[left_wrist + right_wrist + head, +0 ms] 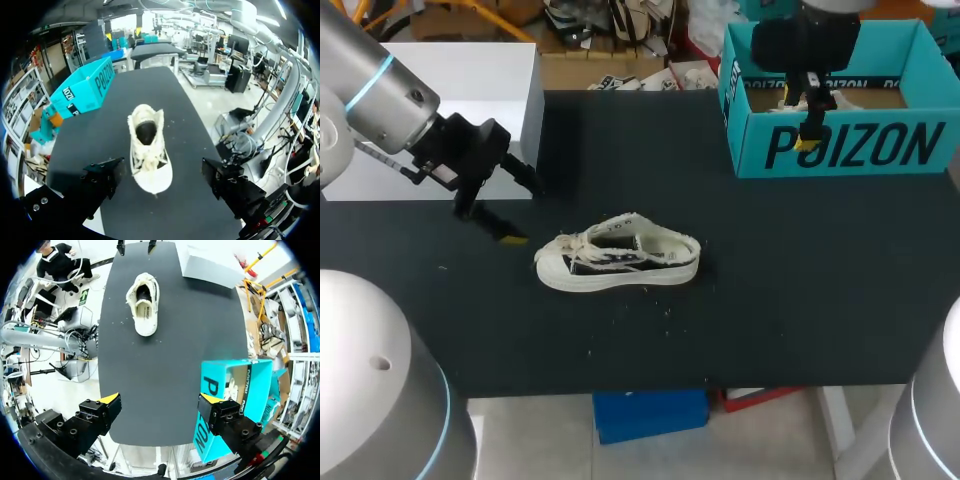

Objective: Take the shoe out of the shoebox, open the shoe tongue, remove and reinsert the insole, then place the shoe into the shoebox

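The shoe (618, 262) is out of the box and standing on its sole near the middle of the dark counter (800, 300), toe pointing toward my left side, heel toward my right. It's a cream canvas sneaker with frayed edges, loose laces bunched at the front and a dark opening. A few pale specks lie on the counter just in front of it. The left arm (380, 85) comes in from the left with its jaws just beside the toe but apart from it. One yellow fingertip (512, 238) hangs well above the counter. In the left wrist view those jaws are spread wide and hold nothing. The shoe (148, 150) lies ahead of them, lined up with the gap, toe nearest and heel pointing away. Over at the far right corner sits the teal shoebox (840, 150), lid off and open to the top. The right arm (810, 40) hangs over its front wall. The right wrist view shows its jaws also spread wide and empty. One yellow fingertip (111, 399) is over bare counter and the other (210, 399) is over the shoebox (235, 390). The shoe (143, 304) is well apart from them, far ahead down the counter. A pale block (450, 100) sits at the far left corner, behind the left arm.
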Robot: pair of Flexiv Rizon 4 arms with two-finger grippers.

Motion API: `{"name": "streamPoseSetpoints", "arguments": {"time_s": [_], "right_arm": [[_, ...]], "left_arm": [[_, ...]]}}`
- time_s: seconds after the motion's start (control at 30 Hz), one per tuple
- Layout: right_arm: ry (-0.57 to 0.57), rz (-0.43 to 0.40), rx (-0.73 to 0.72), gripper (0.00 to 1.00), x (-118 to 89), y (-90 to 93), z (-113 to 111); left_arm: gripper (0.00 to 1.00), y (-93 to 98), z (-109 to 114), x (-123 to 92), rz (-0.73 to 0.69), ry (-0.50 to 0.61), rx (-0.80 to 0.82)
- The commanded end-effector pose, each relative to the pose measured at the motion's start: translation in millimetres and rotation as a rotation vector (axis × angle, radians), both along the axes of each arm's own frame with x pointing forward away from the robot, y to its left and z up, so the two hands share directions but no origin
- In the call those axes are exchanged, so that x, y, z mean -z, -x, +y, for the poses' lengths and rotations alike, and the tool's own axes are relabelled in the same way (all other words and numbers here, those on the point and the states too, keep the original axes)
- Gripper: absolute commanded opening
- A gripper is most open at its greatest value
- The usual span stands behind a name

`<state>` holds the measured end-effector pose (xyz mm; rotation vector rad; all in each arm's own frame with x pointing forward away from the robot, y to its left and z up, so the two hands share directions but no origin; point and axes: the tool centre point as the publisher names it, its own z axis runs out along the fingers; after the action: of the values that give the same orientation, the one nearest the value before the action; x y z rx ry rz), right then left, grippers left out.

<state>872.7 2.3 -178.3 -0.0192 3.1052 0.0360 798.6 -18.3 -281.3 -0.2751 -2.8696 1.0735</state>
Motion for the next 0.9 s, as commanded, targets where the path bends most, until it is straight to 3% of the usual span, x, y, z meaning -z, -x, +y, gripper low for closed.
{"name": "streamPoseSetpoints", "arguments": {"time_s": [0.03, 0.27, 0.7, 0.9], "right_arm": [[-0.108, -0.064, -0.051, 1.00, 26, 9.4, 3], [-0.160, -0.097, -0.075, 1.00, 53, 17.1, 39], [-0.160, -0.097, -0.075, 1.00, 53, 17.1, 39], [-0.365, -0.073, -0.066, 1.00, 77, 22.6, 58]], "left_arm": [[1.00, 0.1, 0, 2, -0.003, 0.001, 0.000], [1.00, 0.1, 0, 2, -0.003, 0.001, 0.000], [1.00, 0.1, 0, 2, -0.003, 0.001, 0.000], [1.00, 0.1, 0, 2, -0.003, 0.001, 0.000]]}}
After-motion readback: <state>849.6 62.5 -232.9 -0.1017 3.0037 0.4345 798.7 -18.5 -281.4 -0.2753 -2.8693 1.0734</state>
